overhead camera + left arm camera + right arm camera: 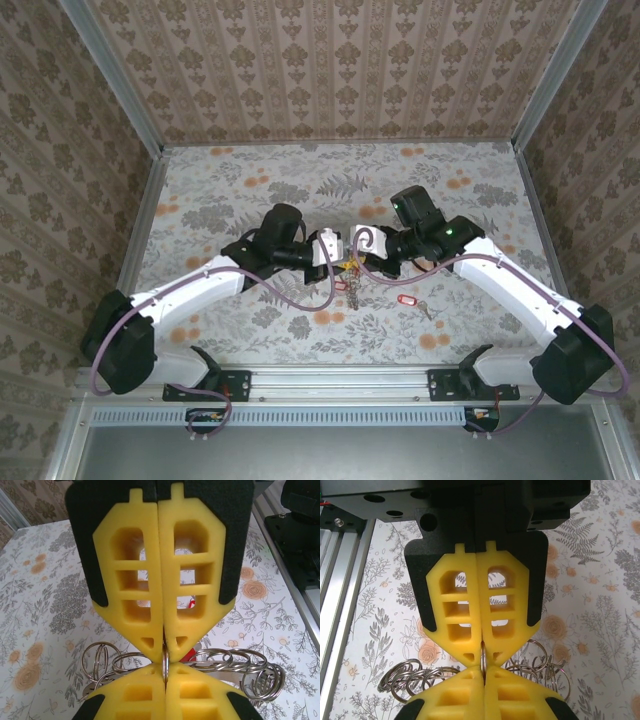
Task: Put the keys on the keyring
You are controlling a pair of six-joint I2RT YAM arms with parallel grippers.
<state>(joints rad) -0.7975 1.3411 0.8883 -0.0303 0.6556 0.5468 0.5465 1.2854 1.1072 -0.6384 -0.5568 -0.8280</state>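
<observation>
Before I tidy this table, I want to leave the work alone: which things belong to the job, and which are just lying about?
Job: keyring, held by left pincer and right pincer, both shut; loose key.
Not the job: rail, floral table. No other loose item seen.

**Quick rundown of where everything sits**

The left arm [190, 290] and right arm [510, 285] both come in from the rail [340, 380] at the near edge and meet over the middle of the table [250, 180]. The left gripper [164, 650] and right gripper [482, 652] are tip to tip, each pinched on the same rim of the keyring [220, 660]. Its loops fan out to either side of the pinch. The near key's red tag sits just left of the bunch. The loose key [405, 299] lies on the table off to the right, beside the right arm and apart from the bunch.
</observation>
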